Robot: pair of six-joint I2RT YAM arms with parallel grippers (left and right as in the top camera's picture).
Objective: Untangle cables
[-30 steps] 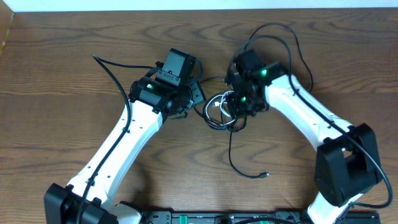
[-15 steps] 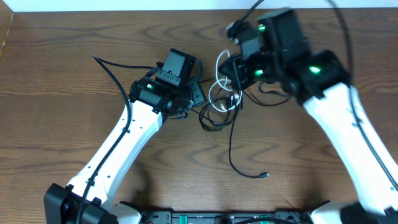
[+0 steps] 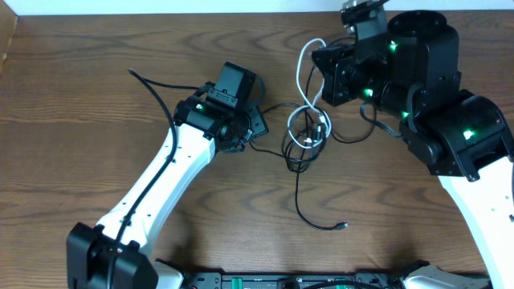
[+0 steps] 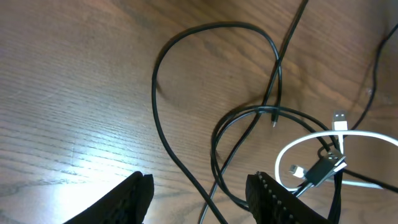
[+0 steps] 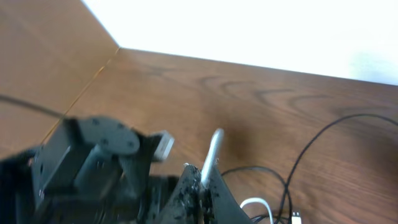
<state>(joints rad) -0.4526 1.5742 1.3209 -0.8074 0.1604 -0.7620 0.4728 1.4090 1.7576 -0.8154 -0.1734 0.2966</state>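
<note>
Where the cords cross, near the middle of the table [image 3: 80, 72], the overhead view shows the tangle [image 3: 305, 138]. The white cable [image 3: 300, 76] arches up from it toward the right arm [image 3: 450, 136]. The black cables [image 3: 298, 189] loop through it, and one tail runs forward to a free plug [image 3: 344, 226].

Left wrist view: the left gripper [image 4: 202, 199] stands about half open. A black strand lies on the table well below its fingers, and nothing is pinched. The white loop and two small plugs [image 4: 339, 118] lie just beyond, to its right.

Right wrist view (blurred): the right gripper [image 5: 203, 190] is fully closed, with a short length of white cable nipped between its tips and standing up from them.

Handling, as a judgement: the cords look light, limp and smooth, so they should slide through one another when drawn slowly. The plugs, however, are likely to snag on loops. The best hold is a bare run of cord just behind a plug, not the plug itself.
</note>
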